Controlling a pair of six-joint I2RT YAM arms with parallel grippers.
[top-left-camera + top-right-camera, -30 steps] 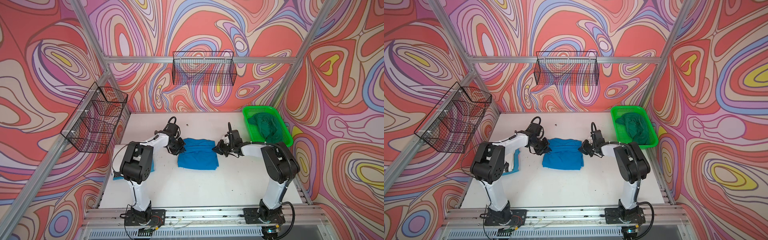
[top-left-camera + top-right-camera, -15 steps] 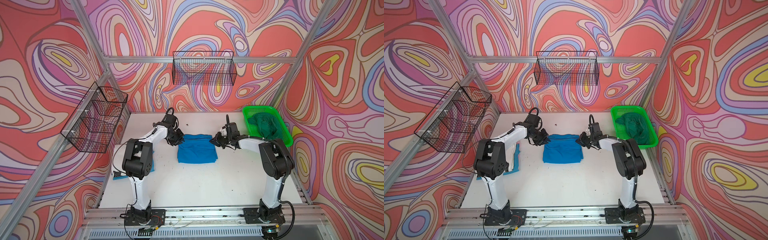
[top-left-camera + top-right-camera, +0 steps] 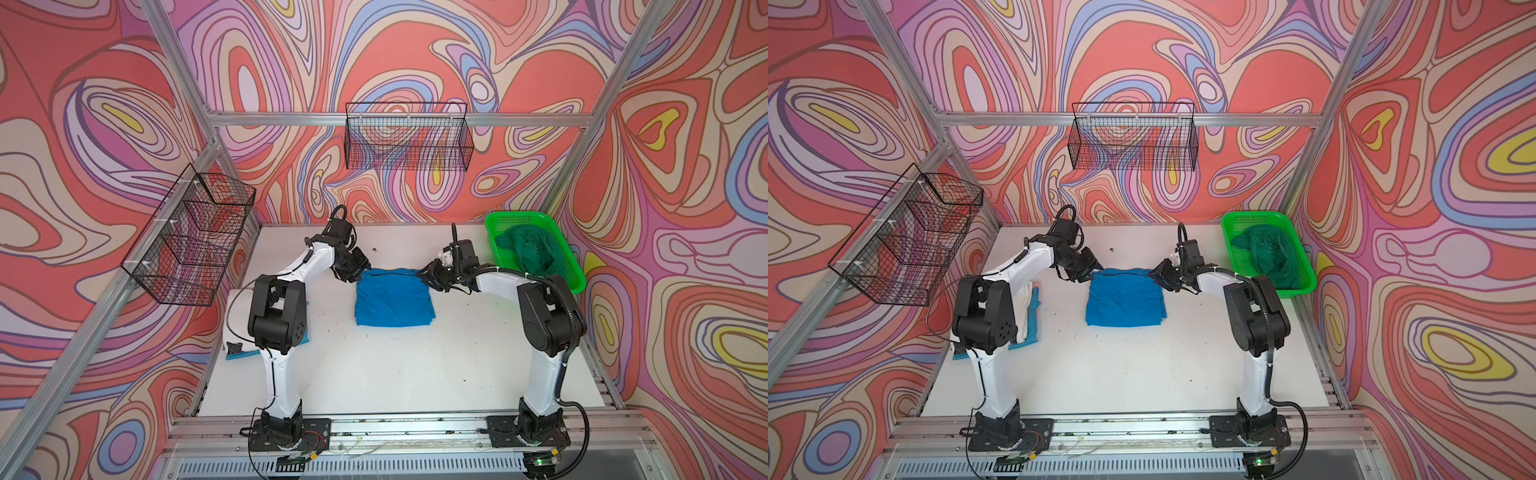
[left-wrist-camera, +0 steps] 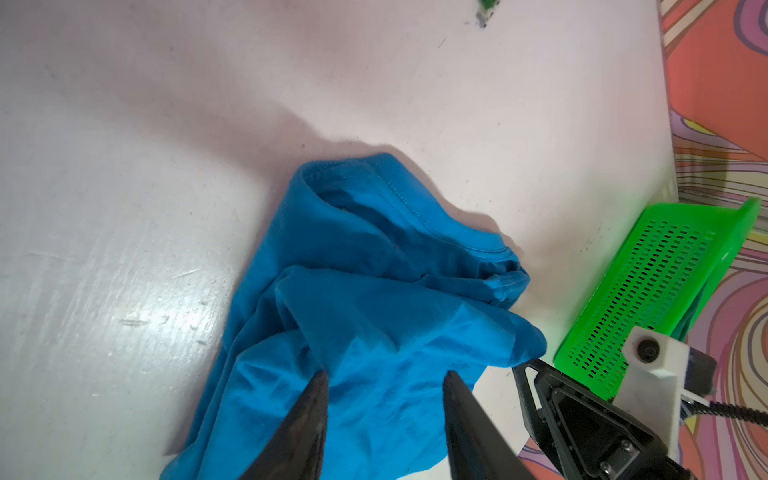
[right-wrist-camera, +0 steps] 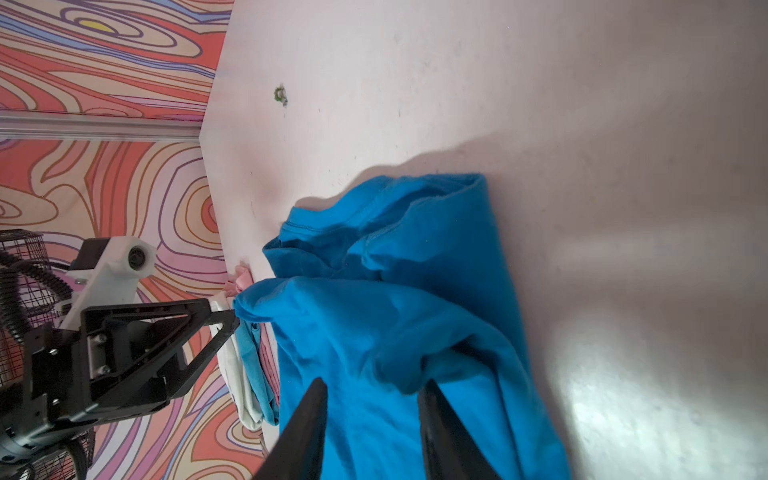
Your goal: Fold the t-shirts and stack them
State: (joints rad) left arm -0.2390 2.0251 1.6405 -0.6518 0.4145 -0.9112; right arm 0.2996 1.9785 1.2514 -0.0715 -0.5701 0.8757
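Green basket (image 3: 577,276) w/ dark green shirt (image 3: 528,249) far right; folded pile (image 3: 1034,318) left, under L arm. Nothing blocks. Vs 1 s ago: both claws have let go, jaws now part-open, empty. Bright blue shirt (image 3: 392,299) lies mid table (image 3: 374,365), left gripper (image 4: 384,376) at its far-left corner, right gripper (image 5: 374,382) at far-right.

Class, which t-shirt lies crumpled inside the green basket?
The dark green t-shirt; the bright blue t-shirt lies folded on the table, the stacked shirts at its left edge.

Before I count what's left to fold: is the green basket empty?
No, a crumpled dark green t-shirt lies inside the green basket.
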